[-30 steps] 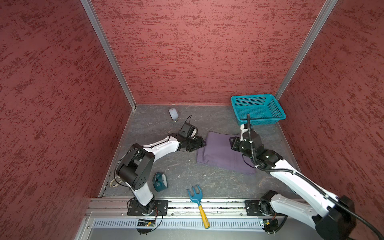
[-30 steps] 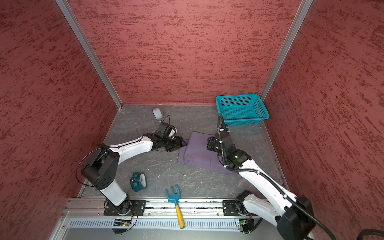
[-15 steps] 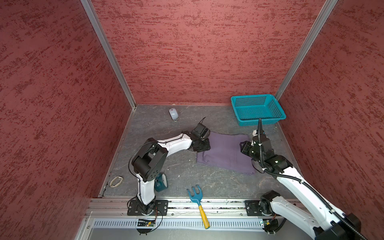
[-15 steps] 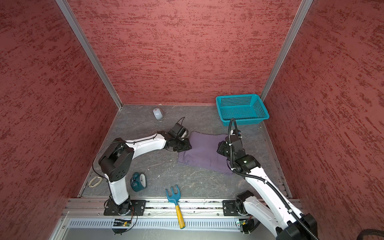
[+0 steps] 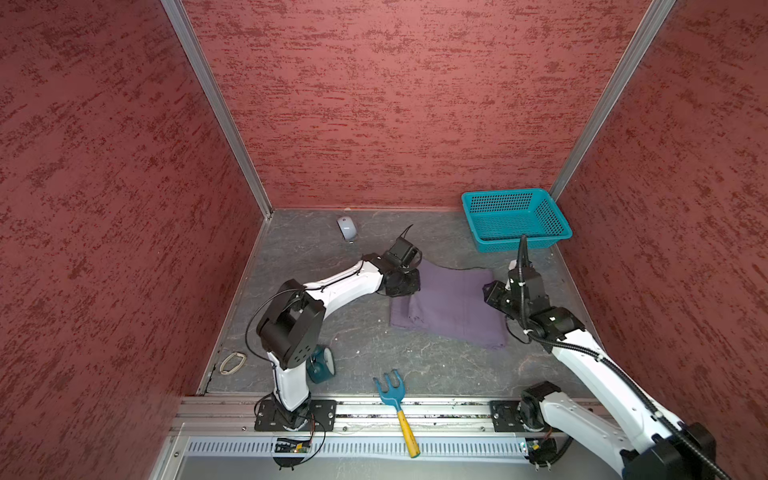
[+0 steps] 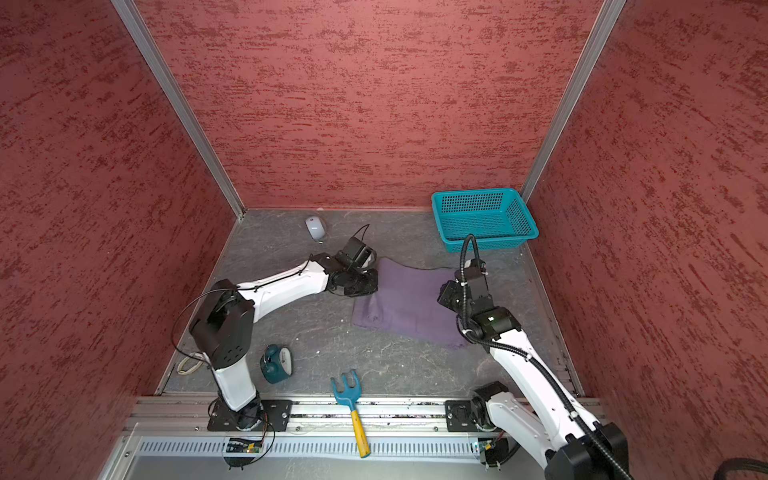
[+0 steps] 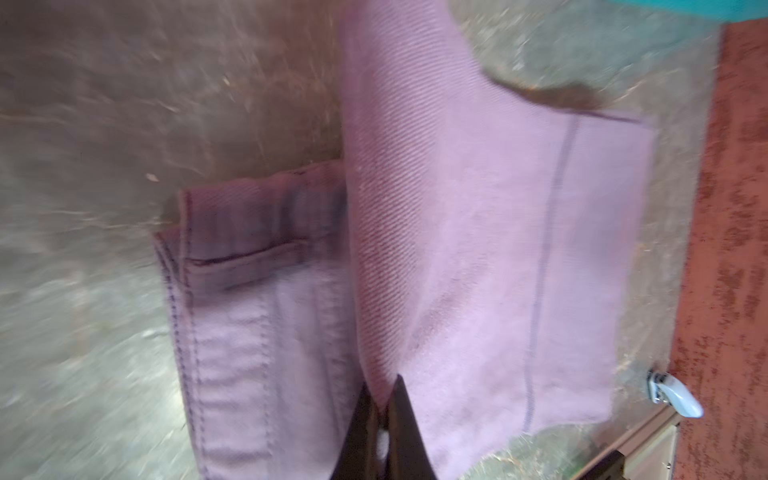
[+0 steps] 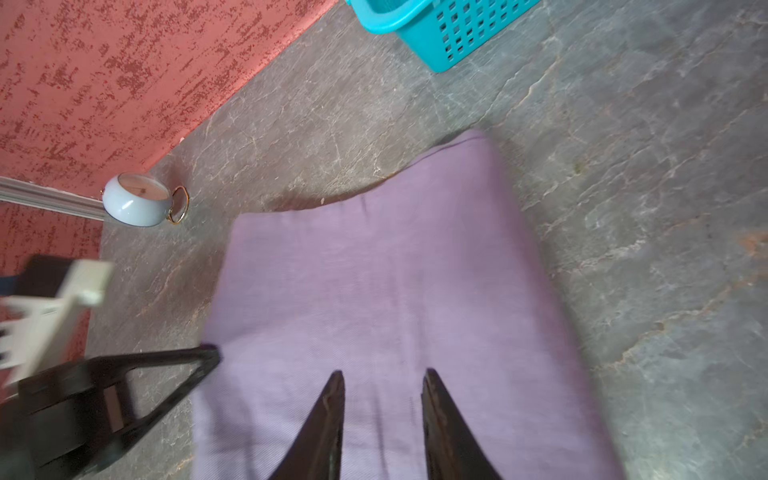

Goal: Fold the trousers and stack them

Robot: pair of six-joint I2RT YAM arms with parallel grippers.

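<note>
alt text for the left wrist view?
Left gripper shut, pinching the edge of the folded purple-grey trousers on a grey floor. A stitched lower layer shows beneath the top fold, with a red wall beyond.

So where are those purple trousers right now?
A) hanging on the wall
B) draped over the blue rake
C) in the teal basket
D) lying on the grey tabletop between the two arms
D: the trousers lie folded on the grey tabletop, apart from the teal basket and the blue rake.
</note>
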